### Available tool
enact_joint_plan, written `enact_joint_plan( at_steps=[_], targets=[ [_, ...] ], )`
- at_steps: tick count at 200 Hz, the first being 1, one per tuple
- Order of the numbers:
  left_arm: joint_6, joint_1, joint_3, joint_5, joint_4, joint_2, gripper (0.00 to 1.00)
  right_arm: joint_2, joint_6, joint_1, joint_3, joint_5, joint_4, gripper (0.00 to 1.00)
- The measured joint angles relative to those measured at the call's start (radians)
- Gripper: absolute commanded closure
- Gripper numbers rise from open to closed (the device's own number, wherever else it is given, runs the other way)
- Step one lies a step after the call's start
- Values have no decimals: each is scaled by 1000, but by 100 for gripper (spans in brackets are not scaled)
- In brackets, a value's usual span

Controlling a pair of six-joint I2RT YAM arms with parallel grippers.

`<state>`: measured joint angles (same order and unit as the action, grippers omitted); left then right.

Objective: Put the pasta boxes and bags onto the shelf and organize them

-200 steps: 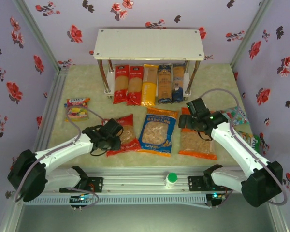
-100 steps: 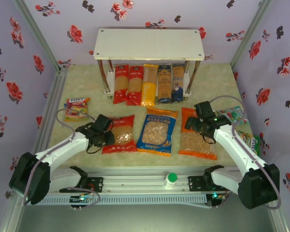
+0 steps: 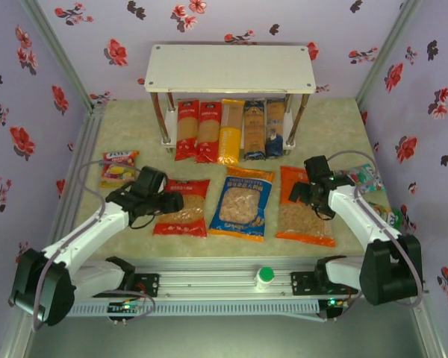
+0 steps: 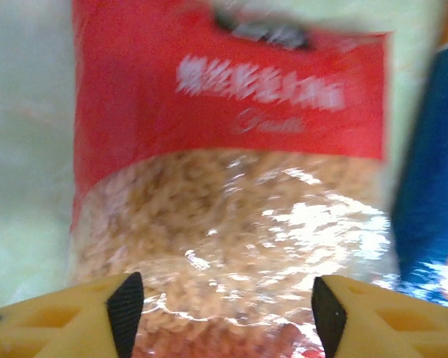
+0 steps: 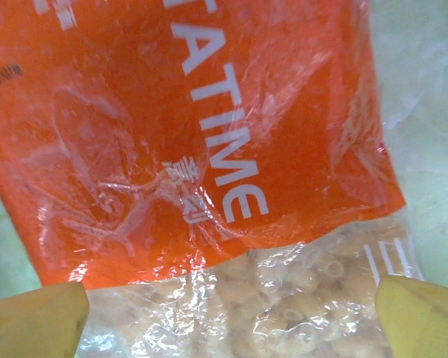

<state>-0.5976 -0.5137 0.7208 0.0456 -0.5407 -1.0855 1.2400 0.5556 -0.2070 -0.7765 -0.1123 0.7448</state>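
Beige mottled tabletop (image 3: 127,127): left gripper (image 4: 224,313) gapes wide over the red pasta pillow bag (image 4: 231,112), right gripper (image 5: 231,317) gapes over the orange pasta pillow bag (image 5: 172,112).

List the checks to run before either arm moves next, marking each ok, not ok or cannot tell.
1. Left pincer open over the red plastic pillow bag of short pasta: ok.
2. Right pincer open over the orange plastic pillow bag: ok.
3. Either bag gripped: not ok.
4. White top board of the metal-legged shelf bare: ok.
5. Five long spaghetti packs on the lower board: ok.
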Motion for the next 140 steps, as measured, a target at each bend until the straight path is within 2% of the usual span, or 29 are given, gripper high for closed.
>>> enact_joint_plan(
  at_steps=[53, 140],
  targets=[
    [36, 2, 122, 47, 5, 41, 27, 86, -40, 0, -26, 15, 0, 1],
    [85, 2, 241, 102, 93, -85, 27, 214, -63, 0, -67, 16, 0, 2]
  ],
)
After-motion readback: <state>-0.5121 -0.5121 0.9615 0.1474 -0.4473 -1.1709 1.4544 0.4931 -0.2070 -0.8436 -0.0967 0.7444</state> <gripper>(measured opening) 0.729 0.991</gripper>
